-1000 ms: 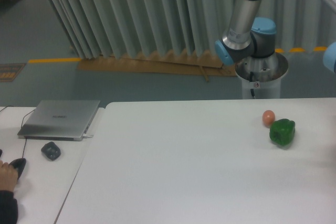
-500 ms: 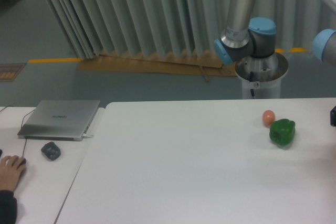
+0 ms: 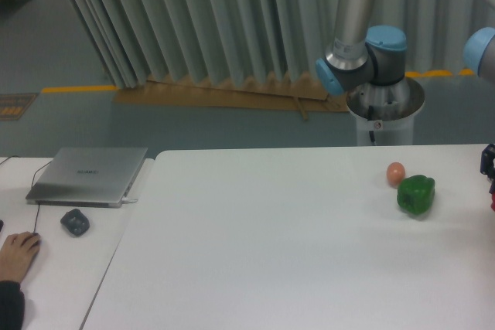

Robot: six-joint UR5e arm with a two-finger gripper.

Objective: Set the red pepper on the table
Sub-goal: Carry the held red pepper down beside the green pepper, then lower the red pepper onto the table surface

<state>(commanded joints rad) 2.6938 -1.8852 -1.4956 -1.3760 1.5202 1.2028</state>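
Only one green pepper [image 3: 415, 195], one ball [image 3: 396, 173] on table [image 3: 271, 253]; gripper [image 3: 489, 171] state unclear.

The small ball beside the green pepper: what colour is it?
Orange-pink; the ball shows plainly in the fixed camera view, next to the green pepper.

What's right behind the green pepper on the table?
A small orange-pink ball sits just behind the green pepper, at its left, on the white table. No red pepper shows there.

green pepper [image 3: 416, 195] and orange ball [image 3: 396, 173] touching, near table's [image 3: 271, 253] right edge
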